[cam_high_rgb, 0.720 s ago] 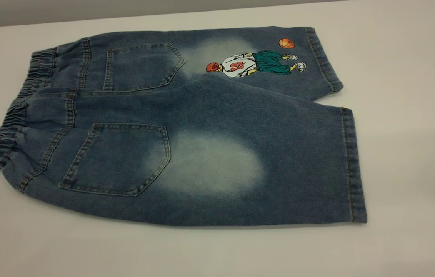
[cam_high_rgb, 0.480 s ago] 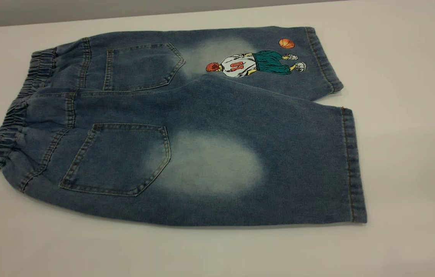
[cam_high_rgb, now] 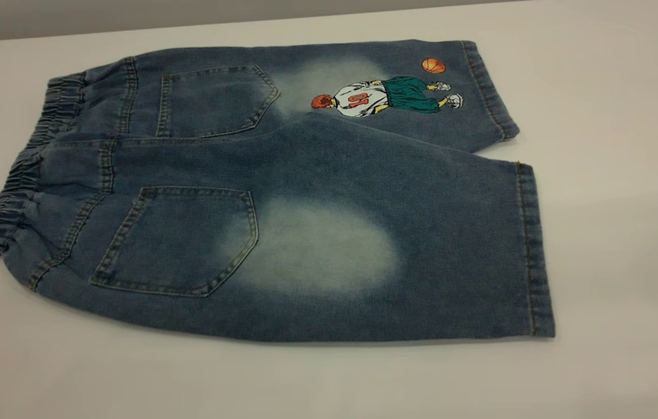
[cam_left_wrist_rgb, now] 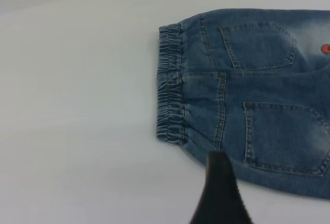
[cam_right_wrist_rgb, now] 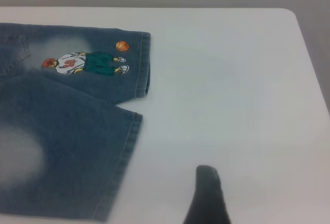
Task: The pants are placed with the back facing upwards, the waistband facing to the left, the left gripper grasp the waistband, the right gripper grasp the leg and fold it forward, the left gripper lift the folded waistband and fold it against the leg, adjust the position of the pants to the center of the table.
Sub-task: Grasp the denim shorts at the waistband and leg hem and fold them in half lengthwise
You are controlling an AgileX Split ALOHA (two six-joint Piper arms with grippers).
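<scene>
Pants (cam_high_rgb: 282, 192) lie flat, back up, waistband (cam_high_rgb: 20, 169) left — ready for my first grabs. Left gripper (cam_left_wrist_rgb: 219, 193) hovers near it, right gripper (cam_right_wrist_rgb: 206, 195) beside the leg (cam_right_wrist_rgb: 56, 146) — can't tell either's jaws.

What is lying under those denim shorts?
Only the table shows beneath the pants, which lie flat, back pockets up. Whatever sits directly under the cloth is covered, as is their front side.

Soft, even light — faint shadows, slight blur.
</scene>
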